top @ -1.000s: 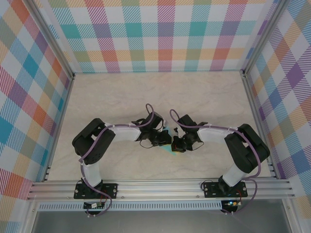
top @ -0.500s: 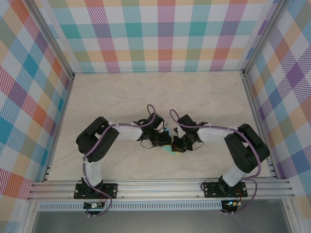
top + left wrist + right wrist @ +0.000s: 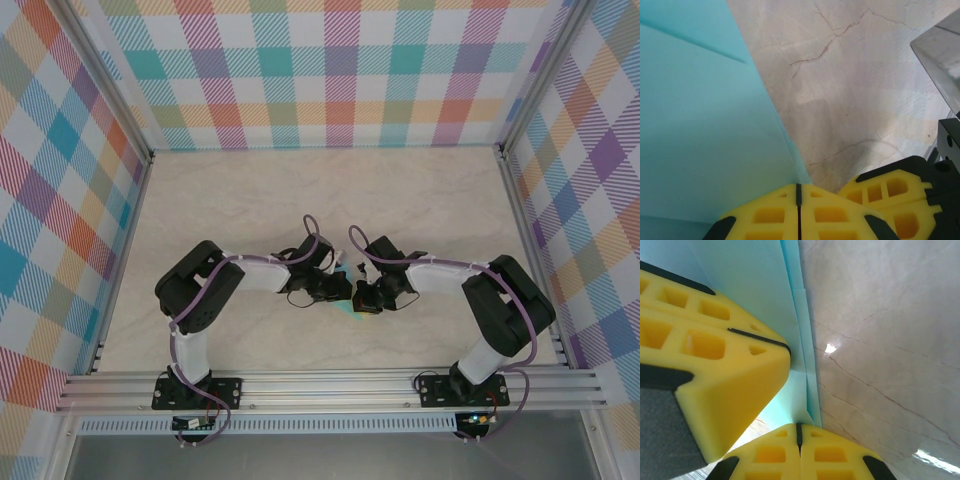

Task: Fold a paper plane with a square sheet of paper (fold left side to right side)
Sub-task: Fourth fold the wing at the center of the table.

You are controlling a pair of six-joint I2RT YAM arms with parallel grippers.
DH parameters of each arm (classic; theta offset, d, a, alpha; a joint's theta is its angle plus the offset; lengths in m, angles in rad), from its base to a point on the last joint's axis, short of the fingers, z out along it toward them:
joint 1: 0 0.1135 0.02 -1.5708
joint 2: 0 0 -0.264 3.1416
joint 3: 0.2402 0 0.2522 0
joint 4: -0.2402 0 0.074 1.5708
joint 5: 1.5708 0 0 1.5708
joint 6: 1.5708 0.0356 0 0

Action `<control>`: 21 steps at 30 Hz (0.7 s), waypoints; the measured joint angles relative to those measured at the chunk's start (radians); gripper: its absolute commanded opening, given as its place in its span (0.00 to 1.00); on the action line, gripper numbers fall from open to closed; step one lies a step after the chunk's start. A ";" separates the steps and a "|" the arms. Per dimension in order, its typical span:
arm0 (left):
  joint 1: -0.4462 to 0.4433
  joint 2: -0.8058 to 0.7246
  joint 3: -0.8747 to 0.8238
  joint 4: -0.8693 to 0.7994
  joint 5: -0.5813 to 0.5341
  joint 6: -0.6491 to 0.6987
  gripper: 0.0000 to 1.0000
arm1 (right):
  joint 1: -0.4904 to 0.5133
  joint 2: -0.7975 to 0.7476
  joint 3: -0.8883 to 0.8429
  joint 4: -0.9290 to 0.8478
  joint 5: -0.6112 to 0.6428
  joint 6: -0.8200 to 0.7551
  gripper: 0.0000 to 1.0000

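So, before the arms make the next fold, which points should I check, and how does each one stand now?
1. Left gripper closed: ok, its jaws are together.
2. Right gripper closed: ok, its jaws are together.
3. Turquoise paper really pinched by either gripper: cannot tell. Its edge runs down to both pairs of fingertips.
4. Room between the two grippers: not ok. They sit tight side by side at the paper.
5. Folded layers lined up: cannot tell. The right wrist view shows stacked edges, slightly stepped.
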 measured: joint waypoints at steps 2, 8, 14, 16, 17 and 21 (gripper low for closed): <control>0.010 -0.005 -0.012 0.017 0.002 0.021 0.07 | 0.000 0.000 0.000 0.000 0.000 0.000 0.00; 0.060 -0.011 -0.015 0.009 -0.005 0.088 0.07 | 0.000 0.000 0.000 0.000 0.000 -0.008 0.00; 0.107 -0.012 -0.004 -0.019 -0.006 0.140 0.07 | 0.000 0.000 0.000 -0.001 0.000 -0.015 0.00; 0.130 -0.012 0.010 -0.044 -0.013 0.158 0.07 | 0.000 0.000 0.000 -0.001 0.000 -0.015 0.00; 0.143 -0.012 0.019 -0.056 -0.022 0.167 0.07 | 0.000 0.000 0.000 -0.001 0.000 -0.015 0.00; 0.203 -0.005 0.058 -0.101 -0.063 0.201 0.08 | 0.000 0.000 0.000 0.000 -0.001 -0.019 0.01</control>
